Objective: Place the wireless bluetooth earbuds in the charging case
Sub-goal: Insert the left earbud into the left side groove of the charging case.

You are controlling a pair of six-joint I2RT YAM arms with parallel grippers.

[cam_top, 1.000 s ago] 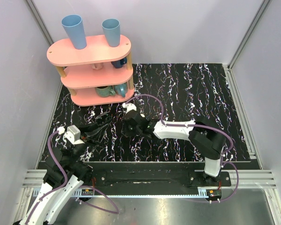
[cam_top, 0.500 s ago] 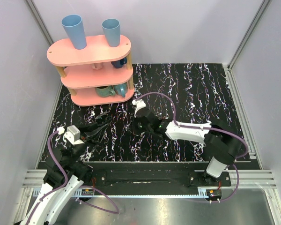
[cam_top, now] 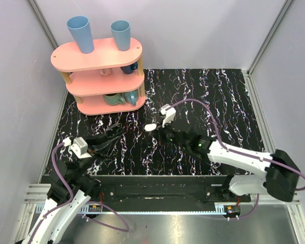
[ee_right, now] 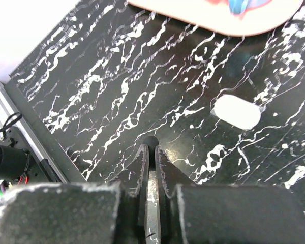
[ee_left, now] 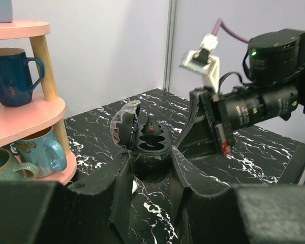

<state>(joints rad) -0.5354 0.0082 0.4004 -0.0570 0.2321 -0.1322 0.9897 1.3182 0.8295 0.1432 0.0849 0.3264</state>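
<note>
so right now my left fingers (ee_left: 120,175) are clamped on the dark charging case (ee_left: 148,145), which sits open with its lid tipped back, while my right fingers (ee_right: 141,170) are pinched down to a thin slit over the desk (ee_right: 91,86), near a white oval pebble (ee_right: 237,112) lying flat

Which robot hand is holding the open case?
The left gripper: the open case sits pinched between its fingers. The right gripper hangs over the table near a white oval, with no case.
</note>
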